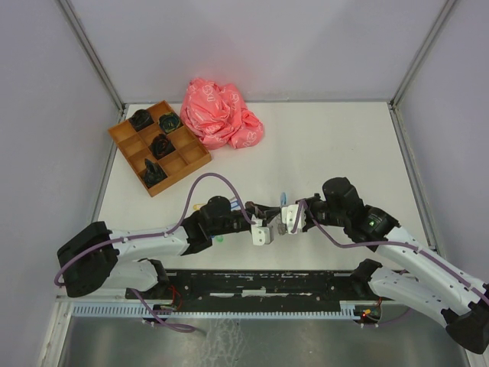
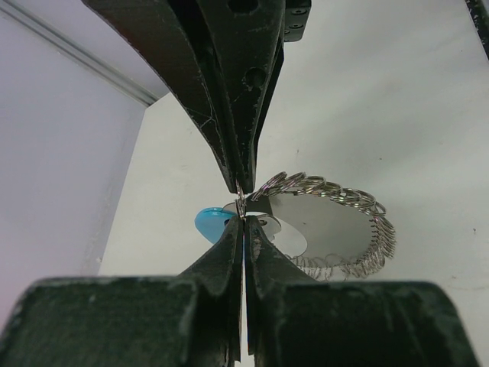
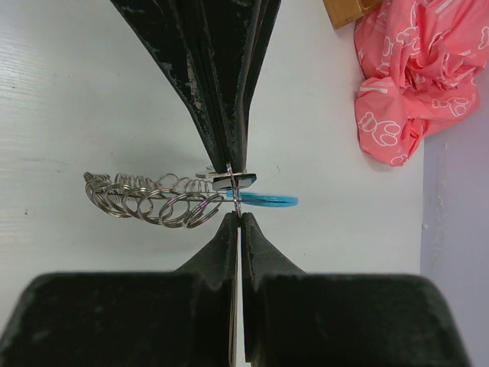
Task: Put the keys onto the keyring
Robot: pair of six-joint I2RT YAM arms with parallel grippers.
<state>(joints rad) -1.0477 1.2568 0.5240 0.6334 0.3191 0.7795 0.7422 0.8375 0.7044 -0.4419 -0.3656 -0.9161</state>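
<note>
The keyring (image 2: pixel 348 200) is a silvery loop of many small linked rings, held well above the table. A light blue piece (image 2: pixel 208 224) and a flat silver disc (image 2: pixel 284 237) hang at its near end. My left gripper (image 2: pixel 243 220) is shut on a thin wire ring at that end. My right gripper (image 3: pixel 239 217) is shut on the same spot from the opposite side, so the two sets of tips almost touch. From above, both grippers (image 1: pixel 278 215) meet near the table's front middle. Small yellow (image 1: pixel 197 207) and green (image 1: pixel 218 239) tags peek out by the left arm.
A wooden compartment tray (image 1: pixel 122 136) with dark objects sits at the back left. A crumpled pink bag (image 1: pixel 220 113) lies beside it. Grey walls close the table on three sides.
</note>
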